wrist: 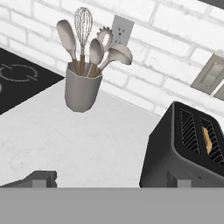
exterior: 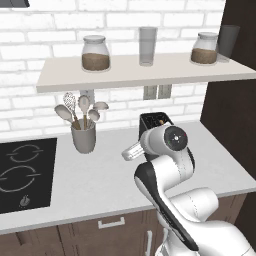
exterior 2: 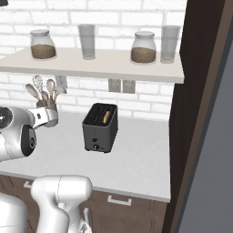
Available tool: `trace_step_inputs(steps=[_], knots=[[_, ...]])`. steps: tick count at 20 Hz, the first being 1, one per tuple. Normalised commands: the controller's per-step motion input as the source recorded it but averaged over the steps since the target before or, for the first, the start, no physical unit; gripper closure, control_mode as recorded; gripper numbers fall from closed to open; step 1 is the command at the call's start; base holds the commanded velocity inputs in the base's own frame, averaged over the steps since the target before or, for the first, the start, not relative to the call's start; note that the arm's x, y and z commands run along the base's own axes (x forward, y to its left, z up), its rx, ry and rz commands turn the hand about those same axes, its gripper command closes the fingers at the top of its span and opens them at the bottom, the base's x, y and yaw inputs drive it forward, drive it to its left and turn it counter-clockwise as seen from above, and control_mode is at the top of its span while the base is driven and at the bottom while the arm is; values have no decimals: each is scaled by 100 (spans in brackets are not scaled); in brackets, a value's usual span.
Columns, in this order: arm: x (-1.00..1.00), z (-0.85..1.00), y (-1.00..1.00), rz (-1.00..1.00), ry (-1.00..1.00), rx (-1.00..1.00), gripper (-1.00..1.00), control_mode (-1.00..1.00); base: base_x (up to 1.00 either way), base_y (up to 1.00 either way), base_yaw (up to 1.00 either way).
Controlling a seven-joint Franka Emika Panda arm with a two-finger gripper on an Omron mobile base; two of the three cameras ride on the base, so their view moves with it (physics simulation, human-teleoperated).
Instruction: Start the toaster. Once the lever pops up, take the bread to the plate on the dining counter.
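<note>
Gripper (wrist: pixel 111 178): hand view; two dark fingertips stand wide apart, holding nothing, short of the toaster (wrist: pixel 186 151).
Toaster, hand view: dark, boxy, to the right of the utensil holder (wrist: pixel 81 89); bread (wrist: pixel 207 140) sits down in its far slot.
Bread handling: judged light, stiff once toasted, crumbly; best pinched gently across its top edge.
Left base view: toaster (exterior: pixel 152 120) mostly hidden behind the arm, right of the utensil holder (exterior: pixel 83 135); cooktop (exterior: pixel 25 172) further left.
Right base view: toaster (exterior 2: pixel 100 127) stands alone on the white worktop (exterior 2: pixel 136 159); lever (exterior 2: pixel 95 147) low on its front face.
Room: brick wall, shelf (exterior 2: pixel 91 63) with jars above the toaster.
</note>
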Motion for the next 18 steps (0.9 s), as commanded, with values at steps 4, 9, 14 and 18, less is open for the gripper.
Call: trace_step_inputs(steps=[4, 9, 14, 18], knots=[[0, 0, 0, 0, 0, 0, -100, -100, 0, 0, 0], [0, 0, 0, 0, 0, 0, -100, -100, 0, 0, 0], [0, 0, 0, 0, 0, 0, -100, -100, 0, 0, 0], [0, 0, 0, 0, 0, 0, -100, -100, 0, 0, 0]])
